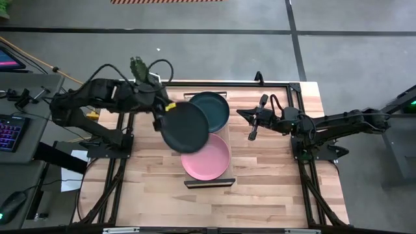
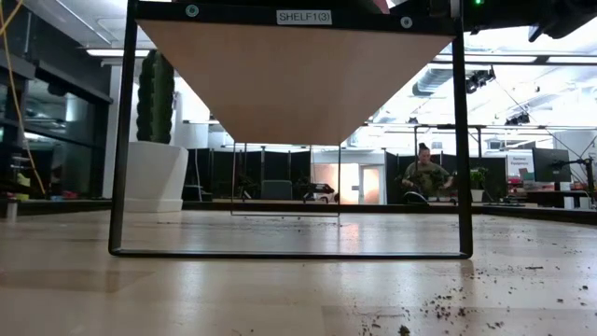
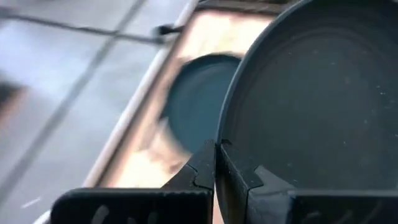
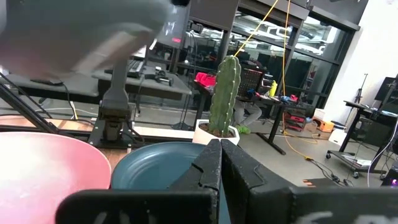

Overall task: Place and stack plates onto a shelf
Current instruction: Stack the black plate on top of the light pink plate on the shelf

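**A:** Starting from the left in the overhead shot: the left gripper (image 1: 160, 117) has its jaws clamped on the rim of a dark plate (image 1: 185, 127), and it's holding it over the shelf (image 1: 208, 182), overlapping both plates already there. The wrist cam backs that up, since you can see the rim pinched between the two fingers (image 3: 202, 171), which the top view is too far off to show.

**B:** What's on the shelf itself?

**A:** A teal plate (image 1: 214, 109) at the far end and a pink plate (image 1: 208, 158) at the near end, side by side. The shelf sits roughly mid desk (image 1: 273, 188). The held plate covers part of each from above.

**B:** And the right side?

**A:** The right gripper (image 1: 252, 123) hangs just right of the shelf, well clear of the plates, with its jaws closed on nothing. Its wrist view shows the fingers (image 4: 214, 165) pressed together, and past them the pink and teal plates plus a cactus (image 4: 222, 93) in a white pot, which the overhead only partly catches.

**B:** Does the low cam help?

**A:** Not much. It only sees the shelf's underside and dark frame (image 2: 119, 140), with a "SHELF1(3)" label up top. No plates are visible from there. There's a person (image 2: 427, 175) sitting way back in the room.
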Tool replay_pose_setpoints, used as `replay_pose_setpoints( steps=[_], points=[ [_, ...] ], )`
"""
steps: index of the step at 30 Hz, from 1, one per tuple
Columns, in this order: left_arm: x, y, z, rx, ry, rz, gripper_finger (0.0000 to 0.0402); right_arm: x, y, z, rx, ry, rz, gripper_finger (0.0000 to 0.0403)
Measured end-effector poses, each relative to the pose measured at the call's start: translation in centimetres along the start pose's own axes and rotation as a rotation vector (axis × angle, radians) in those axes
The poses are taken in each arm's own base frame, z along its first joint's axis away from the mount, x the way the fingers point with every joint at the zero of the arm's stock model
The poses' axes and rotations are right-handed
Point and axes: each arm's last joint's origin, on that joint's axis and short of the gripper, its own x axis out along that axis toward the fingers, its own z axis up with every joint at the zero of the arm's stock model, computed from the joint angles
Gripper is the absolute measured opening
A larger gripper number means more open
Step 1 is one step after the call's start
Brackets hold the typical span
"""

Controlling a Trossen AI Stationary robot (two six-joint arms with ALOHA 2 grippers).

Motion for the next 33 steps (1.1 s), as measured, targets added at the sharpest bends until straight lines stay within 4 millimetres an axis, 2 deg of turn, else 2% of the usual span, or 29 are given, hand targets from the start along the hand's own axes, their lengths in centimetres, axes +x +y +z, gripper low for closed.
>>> replay_pose_setpoints(
  steps=[4, 12, 15, 19, 33],
  points=[
    [1.5, -2.4, 0.8, -0.005, -0.01, -0.134, 0.0, 0.0, 0.0, 0.0, 0.0, 0.0, 0.0, 0.0],
    [7.0, -7.3, 1.0, 0.12, 0.134, -0.148, 0.0, 0.0, 0.0, 0.0, 0.0, 0.001, 0.0, 0.0],
    [8.6, -8.4, 0.9, 0.173, 0.17, -0.144, 0.0, 0.0, 0.0, 0.0, 0.0, 0.001, 0.001, 0.0],
    [9.3, -8.6, 0.8, 0.192, 0.186, -0.139, 0.0, 0.0, 0.0, 0.0, -0.001, 0.004, 0.002, 0.0],
    [9.4, -8.2, 0.9, 0.194, 0.193, -0.18, 0.0019, 0.0, 0.0, -0.1, -0.002, 0.006, 0.002, 0.0]
  ],
)
